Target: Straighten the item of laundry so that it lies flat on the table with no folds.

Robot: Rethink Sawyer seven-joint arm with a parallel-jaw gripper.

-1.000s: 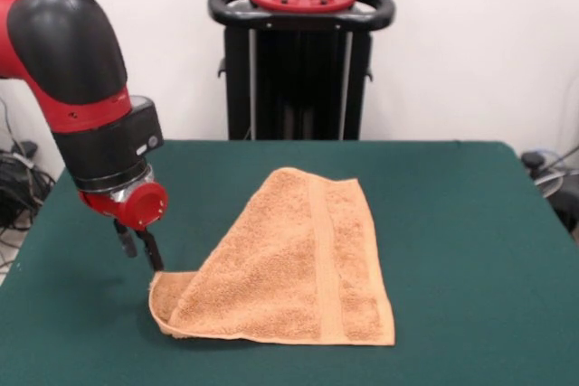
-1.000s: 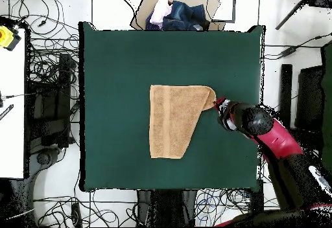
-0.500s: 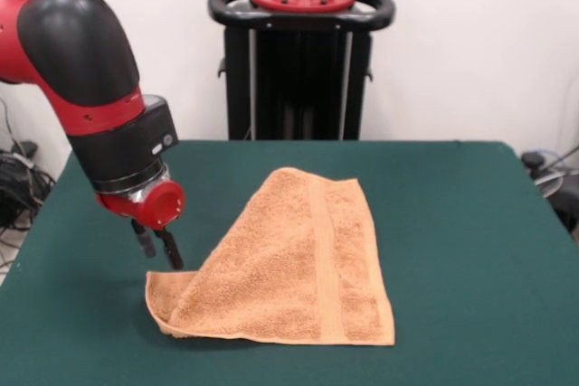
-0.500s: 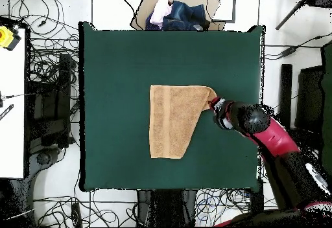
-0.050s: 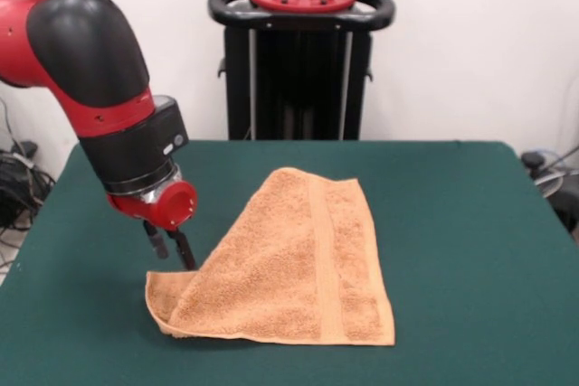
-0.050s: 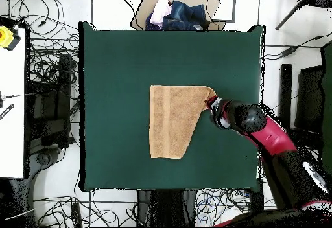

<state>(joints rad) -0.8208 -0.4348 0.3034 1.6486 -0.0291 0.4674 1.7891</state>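
One towel (image 5: 294, 264) lies folded on my green table (image 5: 470, 250); cables (image 6: 45, 63) clutter the floor around. Gripper (image 5: 174, 249) hovers open just above the towel's corner.

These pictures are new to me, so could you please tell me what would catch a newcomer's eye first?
The orange towel stands out most: it lies near the middle of the green table, folded over into a slanted shape rather than spread flat. Next is the big red and black arm, whose gripper hangs just above the towel's curled corner at the picture's left in the front view.
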